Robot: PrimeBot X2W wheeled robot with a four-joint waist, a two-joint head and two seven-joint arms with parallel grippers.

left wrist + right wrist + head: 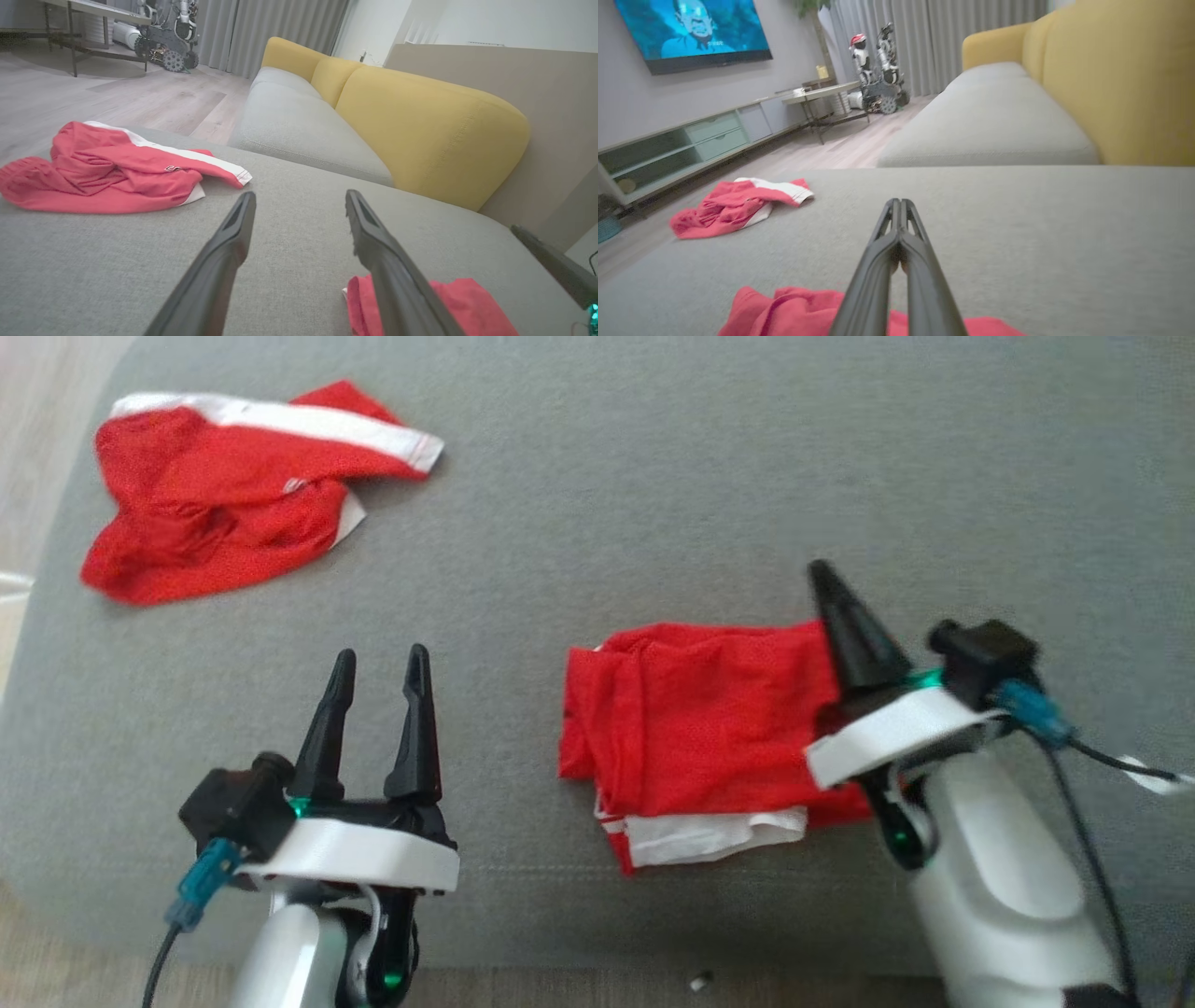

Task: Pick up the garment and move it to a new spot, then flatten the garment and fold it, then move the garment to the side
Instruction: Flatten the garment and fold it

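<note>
First, head view: the left gripper is wide apart and empty; the folded garment lies on the sofa to its right, beneath the closed, empty right gripper. Left wrist view: crumpled red clothing ahead-left. Right wrist view: garment under closed fingers.

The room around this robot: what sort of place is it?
Most likely a home living room: a grey sofa with yellow back cushions, a wall-mounted television over a low cabinet, and long curtains.
</note>
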